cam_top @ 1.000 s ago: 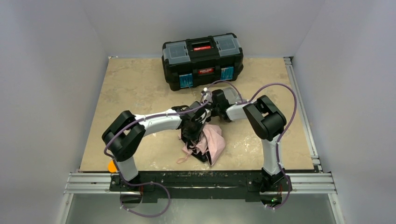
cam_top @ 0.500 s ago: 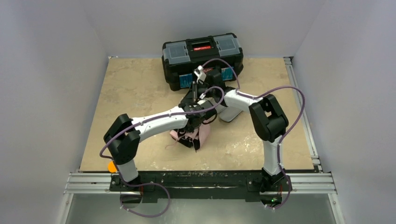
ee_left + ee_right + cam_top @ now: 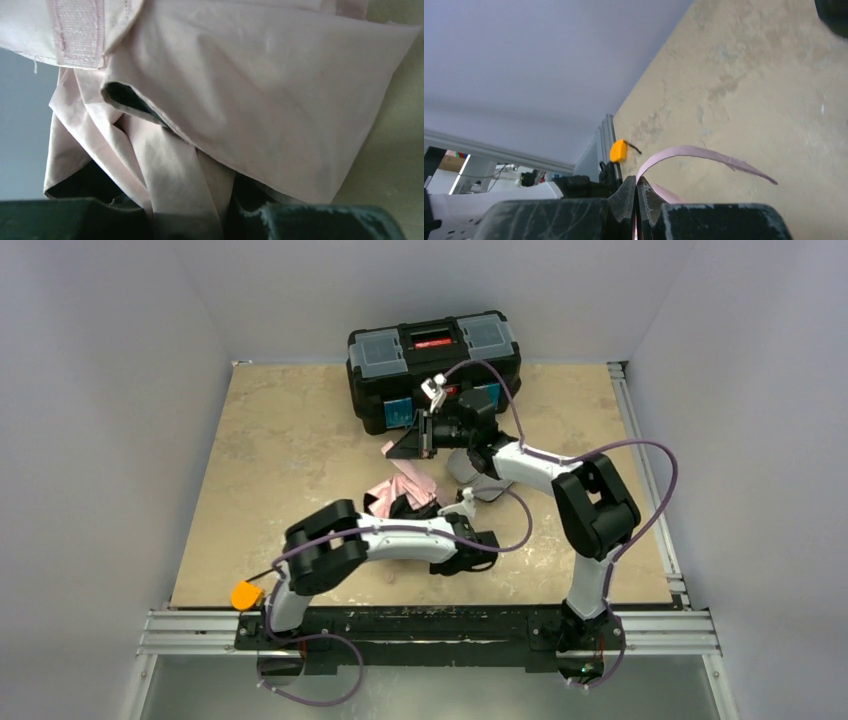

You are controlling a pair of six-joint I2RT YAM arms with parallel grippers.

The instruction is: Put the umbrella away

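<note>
The left arm (image 3: pixel 370 538) is folded low. From its base at seven o'clock the elbow stands up close by, and the forearm runs toward three o'clock to a bent wrist. The left gripper (image 3: pixel 200 225) has its fingers (image 3: pixel 70 220) partly apart with the umbrella (image 3: pixel 260 115) fabric between them; whether they pinch it is unclear. The right arm (image 3: pixel 545 468) stands up from five o'clock, its forearm reaching toward ten o'clock. The right gripper (image 3: pixel 636 192) points to nine o'clock, clamped tight on the umbrella's strap (image 3: pixel 704 155).

The umbrella (image 3: pixel 280 100) is matt pink woven cloth; the table (image 3: pixel 749 100) looks mottled, matt beige, perhaps laminate.
</note>
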